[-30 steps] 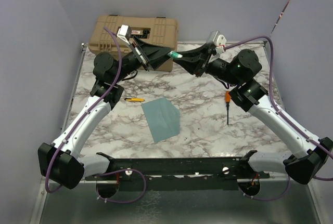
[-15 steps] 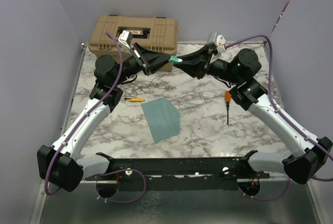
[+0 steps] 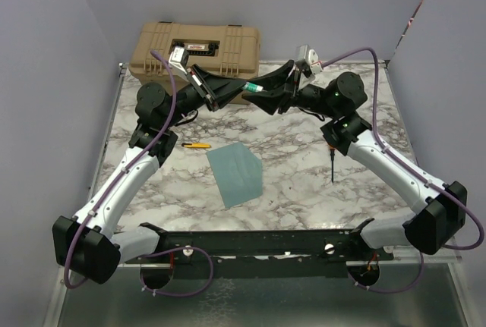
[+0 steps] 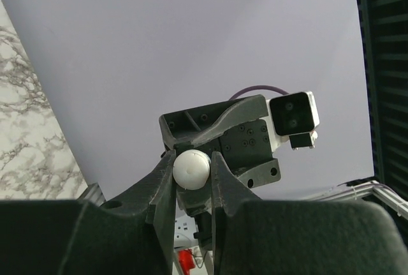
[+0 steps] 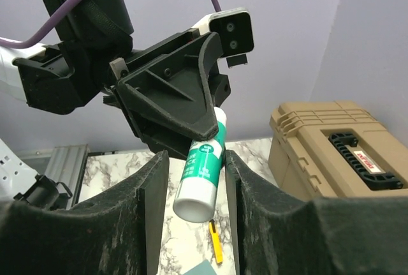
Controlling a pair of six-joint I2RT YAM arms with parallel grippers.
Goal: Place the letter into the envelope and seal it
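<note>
Teal envelope: flat on the marble table, near the middle, slightly left, turned at a slant. Plain matte blue-green face, five-sided outline, no writing to be read on it. Untouched, well apart from both claws.

Just left of its far corner, a small yellow utility knife flat on the marble. To the right, well apart, a screwdriver with orange handle and dark shaft.

Higher and farther, over the far part of the table, a glue stick in mid-air: white tube, green band with white lettering, partly hidden and not readable; round white end toward the left wrist camera.

Left gripper clamped on the stick, both black fingers pressed against its sides. Right gripper apart around the same stick, one finger on each side with a sliver of gap on one side, not squeezing. Tips of the two claws nearly meeting, between the cameras and the far wall.

Behind them, at the far left edge, a tan hard case, ribbed lid, black handle, red label with tiny print too small to read.
</note>
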